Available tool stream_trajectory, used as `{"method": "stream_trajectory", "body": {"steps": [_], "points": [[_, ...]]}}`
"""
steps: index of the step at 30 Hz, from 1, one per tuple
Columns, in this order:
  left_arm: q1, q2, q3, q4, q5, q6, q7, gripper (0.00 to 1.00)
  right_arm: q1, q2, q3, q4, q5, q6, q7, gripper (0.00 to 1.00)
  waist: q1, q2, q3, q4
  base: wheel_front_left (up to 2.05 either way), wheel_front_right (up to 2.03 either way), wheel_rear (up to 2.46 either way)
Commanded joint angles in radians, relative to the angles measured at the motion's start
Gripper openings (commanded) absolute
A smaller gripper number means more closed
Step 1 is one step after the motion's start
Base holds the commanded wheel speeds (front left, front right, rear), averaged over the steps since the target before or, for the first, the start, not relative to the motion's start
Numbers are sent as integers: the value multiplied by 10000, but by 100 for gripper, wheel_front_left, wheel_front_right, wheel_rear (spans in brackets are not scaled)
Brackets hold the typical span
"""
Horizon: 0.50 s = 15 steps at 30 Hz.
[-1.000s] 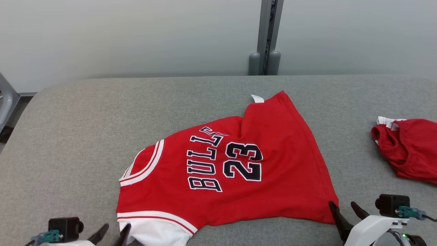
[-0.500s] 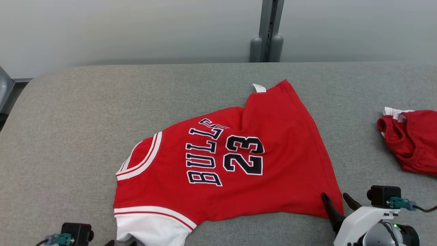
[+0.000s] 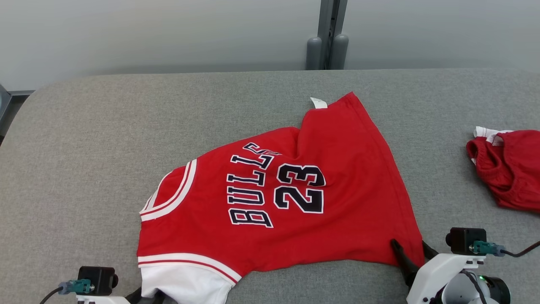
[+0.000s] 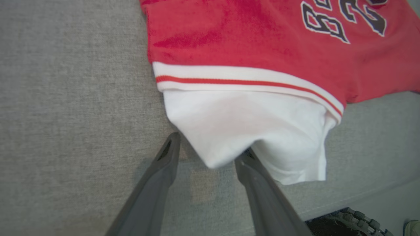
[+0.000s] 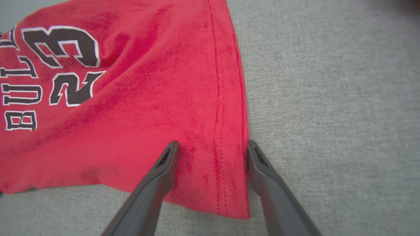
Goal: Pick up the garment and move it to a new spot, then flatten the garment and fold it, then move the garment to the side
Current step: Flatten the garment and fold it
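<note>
to grip well, i judge, the left end effector (image 4: 210, 143) and right end effector (image 5: 213, 142) should each slide a finger under the cloth and close on both layers right at the corner, so the jersey (image 3: 274, 202) lifts evenly off the grey surface (image 3: 105, 147), where it lies rumpled near the front middle. the left sits low, fingers apart astride the white sleeve (image 4: 242, 124) tip; the right, fingers also apart, straddles the hem (image 5: 229, 131) corner, with nothing clamped yet.
</note>
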Motion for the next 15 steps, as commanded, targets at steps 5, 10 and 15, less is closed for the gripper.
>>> {"method": "stream_trajectory", "body": {"steps": [5,10,15], "points": [[-370,125,-146,135,-88,-64,-164,55,-100,-25,-264,398,-153,-2,232,100,0,-1,62,95,0,0,0],[-421,161,-322,212,-232,-93,-302,7,-54,-21,-245,512,46,-2,376,49,0,-1,38,120,0,0,0],[-444,235,-481,234,-353,-73,-343,0,-27,4,45,437,416,3,133,0,0,-1,-115,113,0,0,0]]}}
